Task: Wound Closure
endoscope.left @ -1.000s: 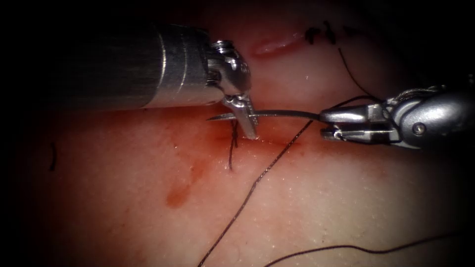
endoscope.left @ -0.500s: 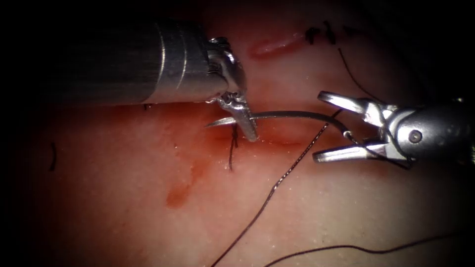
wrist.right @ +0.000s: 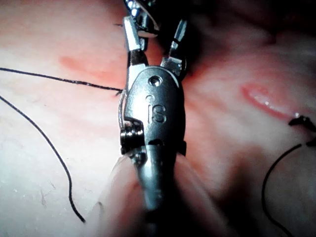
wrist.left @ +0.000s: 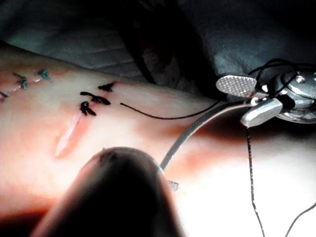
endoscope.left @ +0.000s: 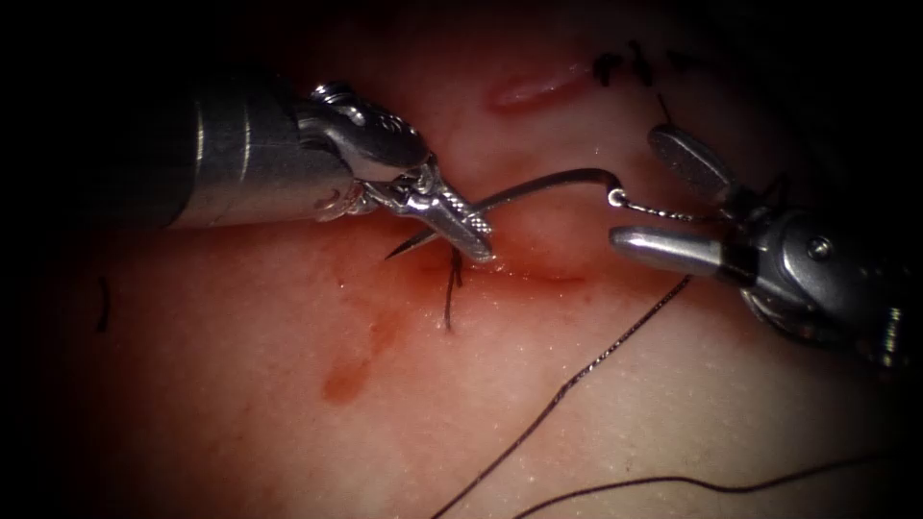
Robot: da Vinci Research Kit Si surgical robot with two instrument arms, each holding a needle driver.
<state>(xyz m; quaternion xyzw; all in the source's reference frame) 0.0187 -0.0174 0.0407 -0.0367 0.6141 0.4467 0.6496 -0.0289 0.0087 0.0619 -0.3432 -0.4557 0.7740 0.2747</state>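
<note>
One needle [endoscope.left: 548,183]: the left pincer [endoscope.left: 460,229] clamps it near its tip above the cut [endoscope.left: 538,277]; the right pincer [endoscope.left: 639,197] gapes empty around its tail.

Dark surround beyond the lit field; pale grey drape [wrist.left: 256,34] behind.

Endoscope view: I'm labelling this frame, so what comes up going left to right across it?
Cut thread end → left tool, shut on the needle near its tip → the needle's arc, clear of the tissue → its swaged end with thread → right tool, open, holding nothing.
</note>
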